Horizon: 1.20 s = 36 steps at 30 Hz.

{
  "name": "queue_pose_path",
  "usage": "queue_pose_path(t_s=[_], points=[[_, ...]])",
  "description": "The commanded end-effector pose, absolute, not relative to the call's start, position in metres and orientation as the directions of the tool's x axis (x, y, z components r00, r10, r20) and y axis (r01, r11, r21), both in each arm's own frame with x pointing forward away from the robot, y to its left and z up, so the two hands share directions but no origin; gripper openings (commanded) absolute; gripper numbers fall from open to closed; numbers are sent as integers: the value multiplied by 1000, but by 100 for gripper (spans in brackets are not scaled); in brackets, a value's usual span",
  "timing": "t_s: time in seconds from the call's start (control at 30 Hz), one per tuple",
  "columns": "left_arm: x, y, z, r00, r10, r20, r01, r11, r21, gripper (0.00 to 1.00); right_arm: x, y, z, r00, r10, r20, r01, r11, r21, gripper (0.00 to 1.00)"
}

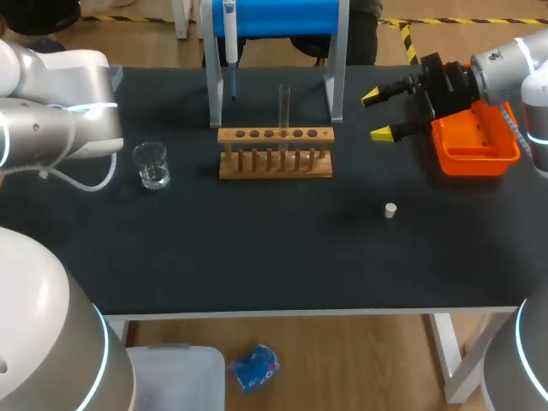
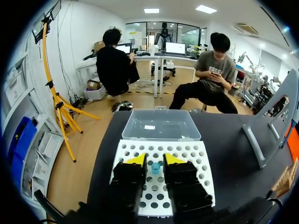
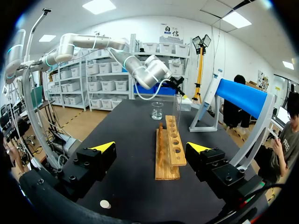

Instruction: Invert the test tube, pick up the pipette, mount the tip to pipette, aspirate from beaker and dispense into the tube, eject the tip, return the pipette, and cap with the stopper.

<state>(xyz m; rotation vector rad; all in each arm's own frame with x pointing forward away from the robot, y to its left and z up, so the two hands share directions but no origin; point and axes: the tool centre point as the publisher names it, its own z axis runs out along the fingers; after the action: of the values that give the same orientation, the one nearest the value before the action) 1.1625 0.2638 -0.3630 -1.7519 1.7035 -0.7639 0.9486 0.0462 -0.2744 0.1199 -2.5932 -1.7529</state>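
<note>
In the left wrist view my left gripper [image 2: 154,160] hovers low over a white perforated tip rack [image 2: 196,158]. A single blue tip [image 2: 155,167] stands between its fingers, which are narrowed around it with a thin gap on each side. The head view does not take in that gripper. My right gripper [image 1: 383,114] [image 3: 152,147] is wide open and empty, right of the wooden rack [image 1: 275,152] [image 3: 169,149]. A glass test tube [image 1: 284,107] [image 3: 177,109] stands upright in the rack. The pipette [image 1: 230,43] [image 3: 210,93] hangs on its stand. The beaker [image 1: 151,165] [image 3: 157,111] is left of the rack. A white stopper [image 1: 390,210] [image 3: 105,204] lies on the mat.
An orange bin [image 1: 475,141] sits under my right arm at the table's right side. The grey and blue pipette stand [image 1: 336,77] rises behind the rack. A clear lidded box [image 2: 161,125] lies just beyond the tip rack.
</note>
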Motion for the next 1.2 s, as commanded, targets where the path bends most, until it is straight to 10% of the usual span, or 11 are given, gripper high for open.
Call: queue_pose_path(t_s=[0.03,1.2], points=[[1166,264,-365,24,-1000,7,-674,-22,-739,0,949,45,-274,-997,-70,-36,-59,371,927,100],[1158,265,-321,38,-999,-34,-620,3,-784,0,949,45,-274,-997,-70,-36,-59,371,927,100]])
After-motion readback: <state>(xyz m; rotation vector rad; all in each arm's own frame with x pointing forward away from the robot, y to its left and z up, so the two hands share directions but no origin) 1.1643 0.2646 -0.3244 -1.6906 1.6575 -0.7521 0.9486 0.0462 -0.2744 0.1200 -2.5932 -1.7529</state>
